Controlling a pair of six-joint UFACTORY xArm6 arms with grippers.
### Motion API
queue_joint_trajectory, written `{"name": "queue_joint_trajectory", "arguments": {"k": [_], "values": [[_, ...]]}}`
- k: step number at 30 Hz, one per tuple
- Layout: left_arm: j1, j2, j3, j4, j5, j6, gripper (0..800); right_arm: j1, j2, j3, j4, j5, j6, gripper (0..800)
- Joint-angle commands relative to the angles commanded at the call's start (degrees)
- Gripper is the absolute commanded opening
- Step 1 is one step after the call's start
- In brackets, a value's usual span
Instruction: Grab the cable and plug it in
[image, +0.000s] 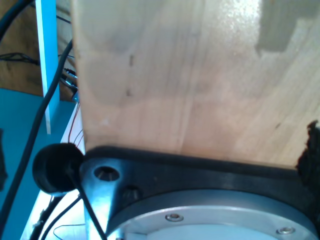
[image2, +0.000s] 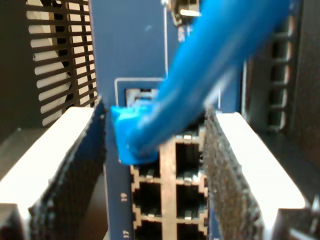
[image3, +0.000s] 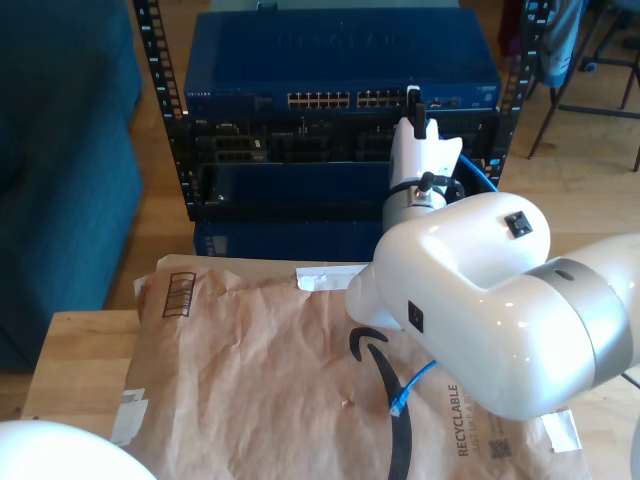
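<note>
The cable (image2: 215, 60) is bright blue, and its plug end (image2: 132, 140) sits at the top of a column of ports on the blue network switch (image2: 130, 45). My second gripper (image2: 155, 125) is shut on the cable just behind the plug, with a black pad on either side. In the exterior view this gripper (image3: 412, 102) is up against the port row of the switch (image3: 340, 55). From there the cable (image3: 470, 165) loops behind the white arm, and its free plug end (image3: 398, 408) lies on the brown paper (image3: 250, 380).
The switch sits in a black rack (image3: 165, 110) above darker units. Brown paper covers a wooden table (image3: 70, 350). A teal sofa (image3: 55, 150) fills the exterior view's left. The first wrist view shows a wooden board (image: 200, 75), a metal arm base (image: 210, 220) and a black robot cable (image: 30, 130).
</note>
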Motion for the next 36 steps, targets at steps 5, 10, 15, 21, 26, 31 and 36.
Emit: {"name": "queue_joint_trajectory", "arguments": {"k": [5,10,15,21,26,31,36], "values": [[0.00,0.00,0.00,0.00,0.00,0.00,800,0.18,-4.04,4.84,0.18,-0.97,0.00,343],[0.00,0.00,0.00,0.00,0.00,0.00,800,0.79,-4.66,5.98,0.18,-0.97,0.00,333],[0.00,0.00,0.00,0.00,0.00,0.00,800,0.79,-4.84,7.30,0.18,-0.88,0.09,332],[0.00,0.00,0.00,0.00,0.00,0.00,800,0.79,-8.53,12.13,0.09,-0.88,0.09,331],[0.00,0.00,0.00,0.00,0.00,0.09,800,0.79,-15.03,19.69,-0.09,-0.26,0.26,368],[0.00,0.00,0.00,0.00,0.00,0.09,800,0.79,-22.68,27.08,-0.35,5.36,0.26,502],[0.00,0.00,0.00,0.00,0.00,0.00,800,-1.05,-32.53,33.32,-0.53,20.57,0.26,727]]}}
